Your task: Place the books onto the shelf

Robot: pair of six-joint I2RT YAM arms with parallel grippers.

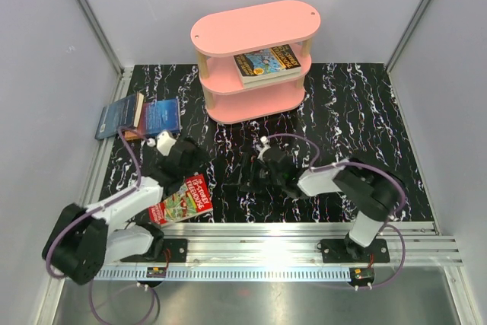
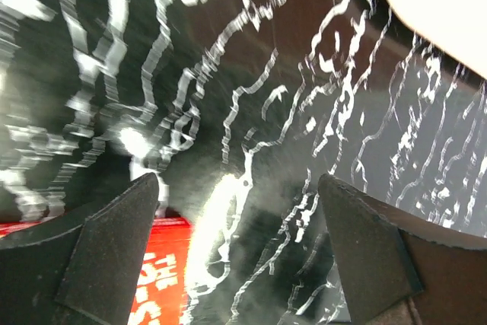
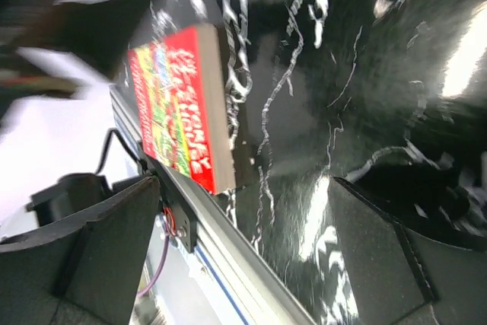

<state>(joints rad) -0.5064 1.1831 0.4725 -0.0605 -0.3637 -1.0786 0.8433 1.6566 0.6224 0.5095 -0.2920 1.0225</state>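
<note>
A yellow-teal book [image 1: 268,64] lies on the shelf [image 1: 255,28], middle tier. Left pincer [image 2: 240,195] and right pincer [image 3: 243,211] hang apart and empty, low over the table [image 1: 342,112] before the shelf, probably readied for the red book [image 1: 183,197] nearer the arms; blue books [image 1: 141,116] wait left of the shelf

Red paperback [image 3: 179,104] lies flat on the black, white-veined table [image 3: 358,58], busy green-and-yellow cover up, pale page edge toward the lens, one corner just beside the metal rail [image 3: 228,256] along the table's edge. Right gripper [image 3: 240,188] hangs over the tabletop close to that corner, dark fingers [image 3: 99,256] spread wide, nothing between them. A purple cable [image 3: 156,268] runs below the rail; a dark blurred shape [image 3: 84,28] hangs past the book's far end, too smeared to identify.
</note>
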